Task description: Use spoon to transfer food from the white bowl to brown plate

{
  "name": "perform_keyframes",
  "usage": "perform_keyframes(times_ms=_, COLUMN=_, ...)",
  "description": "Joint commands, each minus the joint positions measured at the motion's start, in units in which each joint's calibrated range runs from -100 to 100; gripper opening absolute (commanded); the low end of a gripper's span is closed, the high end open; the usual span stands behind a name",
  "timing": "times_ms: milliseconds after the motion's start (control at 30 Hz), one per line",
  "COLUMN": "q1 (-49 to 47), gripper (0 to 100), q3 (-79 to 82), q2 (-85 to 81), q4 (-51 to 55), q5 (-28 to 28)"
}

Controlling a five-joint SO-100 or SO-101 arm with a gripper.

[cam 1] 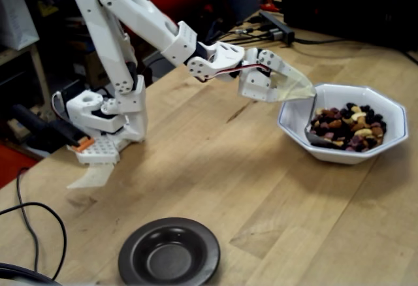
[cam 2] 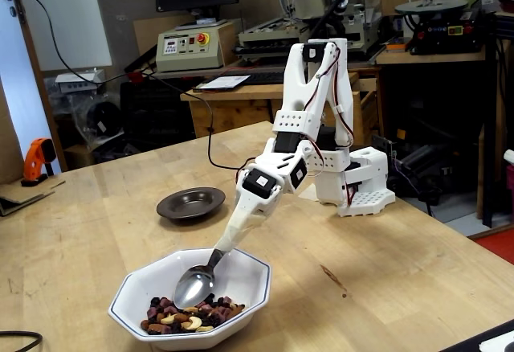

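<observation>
We count one spoon (cam 2: pixel 195 286), one white bowl (cam 1: pixel 386 114) and one brown plate (cam 1: pixel 169 253) on one wooden table (cam 1: pixel 215 175). There is one robot arm (cam 2: pixel 309 119), and it carries one gripper (cam 2: pixel 228 243). The food (cam 1: pixel 346 125) lies in one heap inside the bowl; its pieces are too many and too small for us to count, though we make out dark, brown and pale cream kinds among them.
</observation>
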Motion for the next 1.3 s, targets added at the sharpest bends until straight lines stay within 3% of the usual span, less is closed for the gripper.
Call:
perform_keyframes(times_ms=0, q1=0.1, gripper=4, q3=-0.1, q2=-0.5, q4=-0.7, q5=-0.5)
perform_keyframes(times_ms=267, q1=-0.2, gripper=4, q3=-0.8, q2=3.0, q4=-0.7, q5=-1.1)
perform_keyframes(times_ms=567, q1=-0.2, gripper=4, q3=-0.9, q2=3.8, q4=-0.7, q5=-9.0)
perform_keyframes(times_ms=1267, q1=-0.2, gripper=4, q3=-1.0, q2=3.7, q4=-0.7, q5=-18.7)
